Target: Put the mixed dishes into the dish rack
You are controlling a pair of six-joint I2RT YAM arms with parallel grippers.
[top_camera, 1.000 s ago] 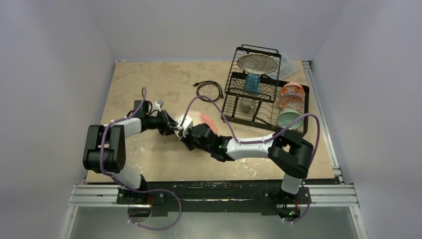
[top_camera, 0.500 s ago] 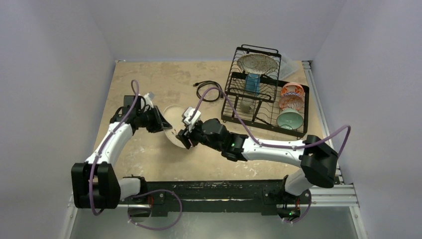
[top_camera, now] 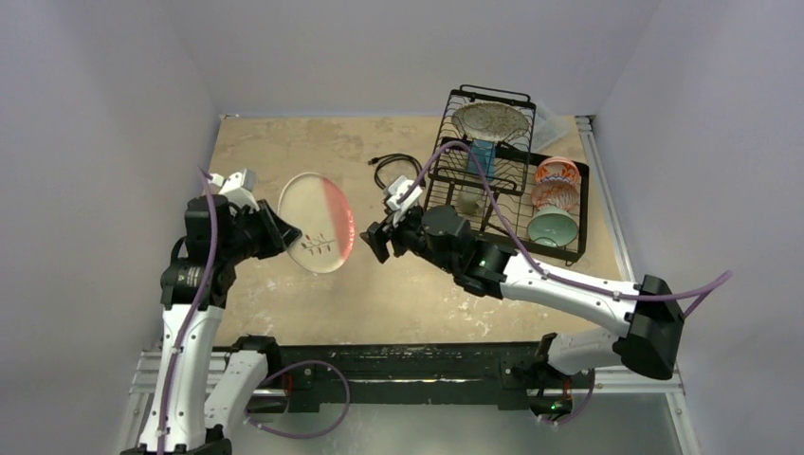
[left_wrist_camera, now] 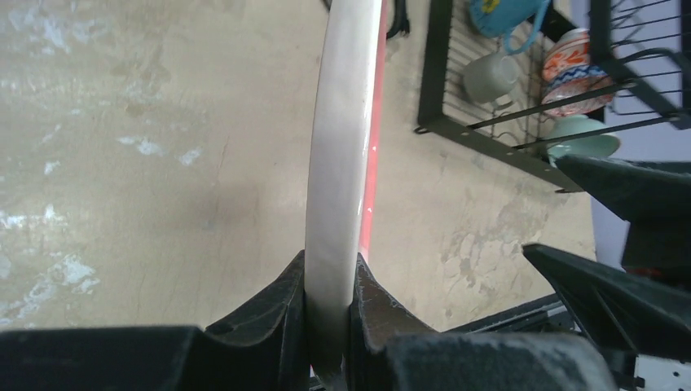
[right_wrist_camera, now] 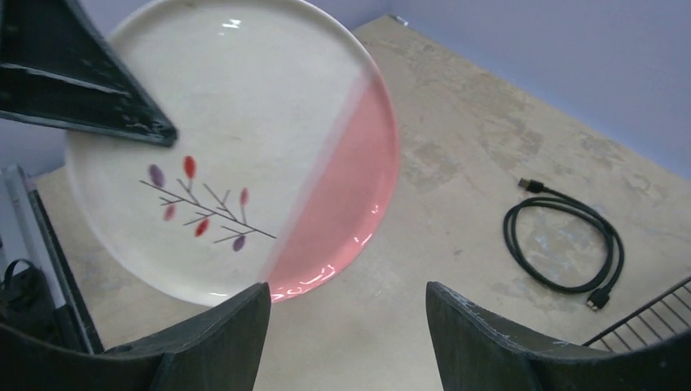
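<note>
My left gripper (top_camera: 283, 230) is shut on the left rim of the large cream-and-pink plate (top_camera: 318, 223) and holds it tilted above the table. In the left wrist view the plate (left_wrist_camera: 342, 147) runs edge-on between the fingertips of that gripper (left_wrist_camera: 330, 285). My right gripper (top_camera: 373, 241) stands open just right of the plate and apart from it. Nothing lies between its fingers (right_wrist_camera: 346, 289), which point past the lower edge of the plate (right_wrist_camera: 236, 138). The dish rack (top_camera: 443, 190) stands at the back right.
The rack holds a grey speckled oval dish (top_camera: 490, 120), a blue cup (top_camera: 481, 157), a grey mug (top_camera: 471, 199), two red-orange bowls (top_camera: 557, 172) and a teal bowl (top_camera: 552, 226). A black coiled cable (top_camera: 398, 171) lies left of the rack.
The right gripper opened, let go of the plate and drew back to the right. The left arm rose and swung left with the plate, turning its face toward the right gripper.
</note>
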